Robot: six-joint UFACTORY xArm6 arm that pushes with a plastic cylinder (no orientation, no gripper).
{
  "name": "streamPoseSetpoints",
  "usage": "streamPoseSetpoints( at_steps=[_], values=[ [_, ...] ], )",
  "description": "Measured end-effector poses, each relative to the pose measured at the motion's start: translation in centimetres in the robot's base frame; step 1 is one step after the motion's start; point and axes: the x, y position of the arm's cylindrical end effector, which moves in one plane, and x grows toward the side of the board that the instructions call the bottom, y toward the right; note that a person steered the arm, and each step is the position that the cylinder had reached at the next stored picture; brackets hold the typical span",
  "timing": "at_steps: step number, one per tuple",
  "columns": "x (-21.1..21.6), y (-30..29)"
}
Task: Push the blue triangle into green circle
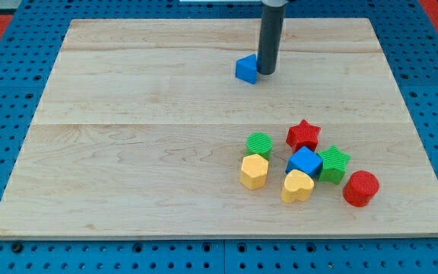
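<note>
No claw fitted, just my tip point(268, 72) touching the blue triangle point(246, 69) from the view's right near the top, well apart from the green circle point(259, 144) below, so poorly placed for a downward shove.

Surface and material findings

Pale wooden board point(128, 137): smooth, matt, visible grain and plank seams. Blue triangular block point(245, 69), green round block point(259, 144), red star block point(303, 135) and yellow heart block point(297, 186): smooth matt plastic. Dark cylindrical rod point(270, 38): smooth, slight sheen. Blue perforated base point(21, 46): matt.
</note>
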Motion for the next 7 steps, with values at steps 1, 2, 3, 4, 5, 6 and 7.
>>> streamPoseSetpoints(
  at_steps=[1, 2, 3, 4, 5, 6, 7],
  values=[
    [-2.0, -1.0],
    [-1.4, -5.0],
    [1.7, -5.3],
    [2.7, -8.9],
    [1.7, -11.9],
    [2.9, -15.1],
    [4.2, -15.7]
  ],
)
